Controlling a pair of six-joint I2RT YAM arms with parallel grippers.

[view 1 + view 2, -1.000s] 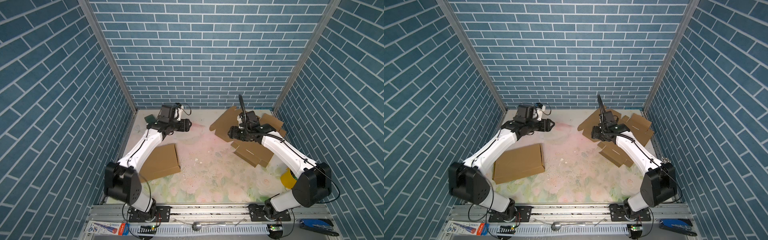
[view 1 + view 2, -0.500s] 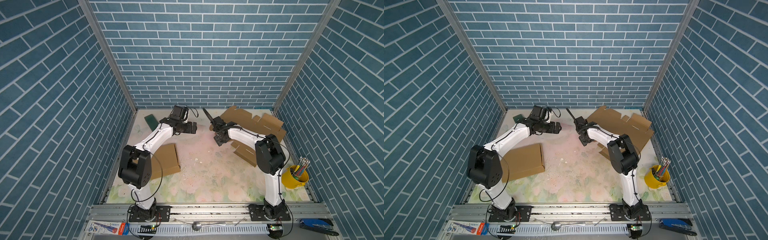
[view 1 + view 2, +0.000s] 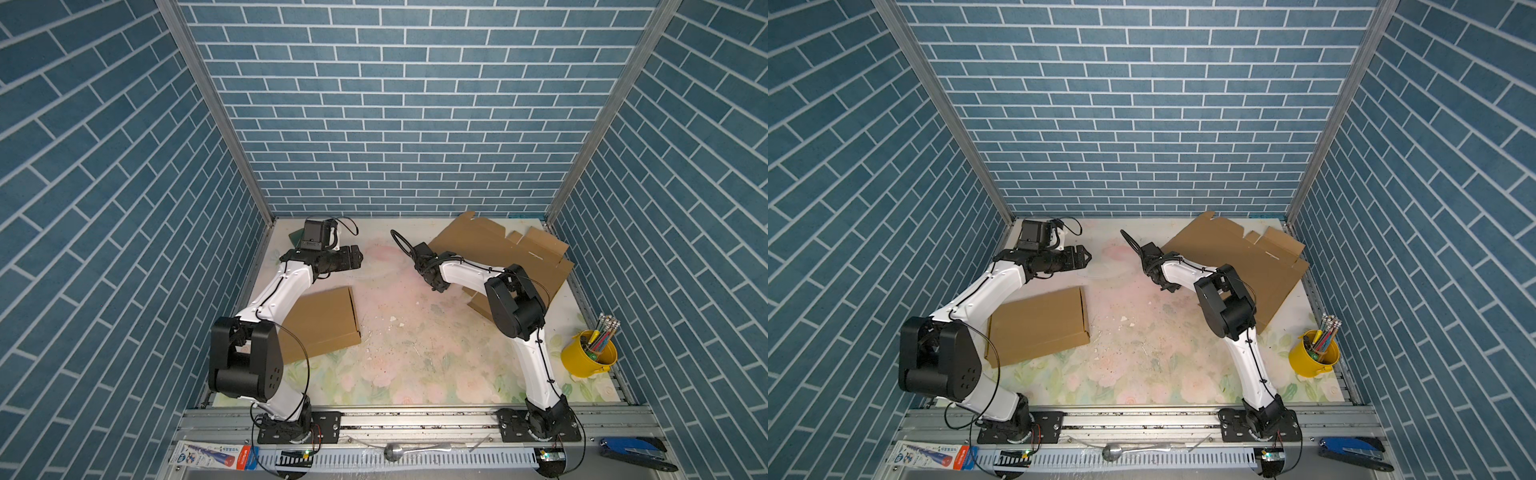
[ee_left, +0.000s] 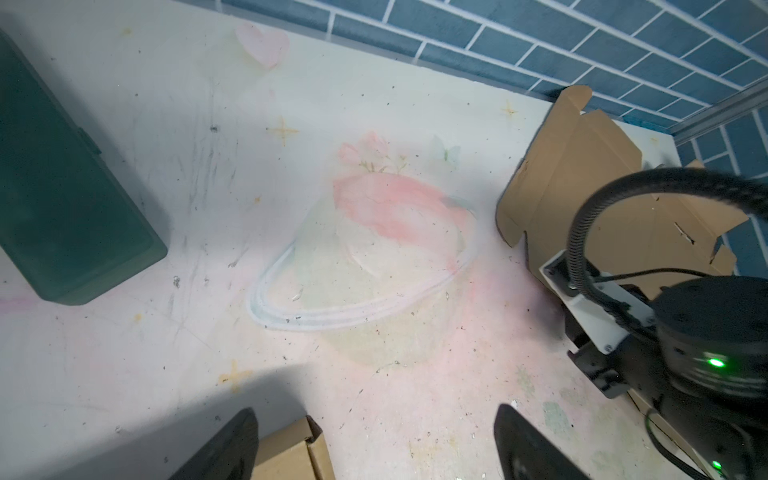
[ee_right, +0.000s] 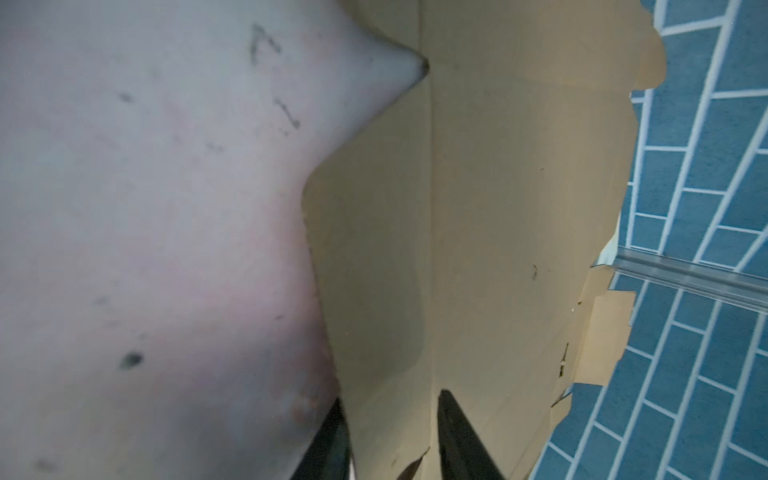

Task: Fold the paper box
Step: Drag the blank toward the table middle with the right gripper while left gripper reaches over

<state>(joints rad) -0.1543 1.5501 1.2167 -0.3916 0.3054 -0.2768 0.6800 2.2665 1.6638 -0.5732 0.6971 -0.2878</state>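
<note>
Most of the folding is waiting to be done. At the table's [image 3: 415, 353] far right, the paper box [image 3: 498, 253] is lying as a flat sheet with some flaps sticking up. A closed brown box [image 3: 324, 324] is sitting at the left. The right arm is reaching low to the sheet's edge, and the right gripper [image 5: 392, 399] is straddling a flap [image 5: 374, 270] with narrowed jaws. I cannot tell whether it is clamping. The left gripper [image 3: 355, 257] is hovering wide open, holding nothing.
</note>
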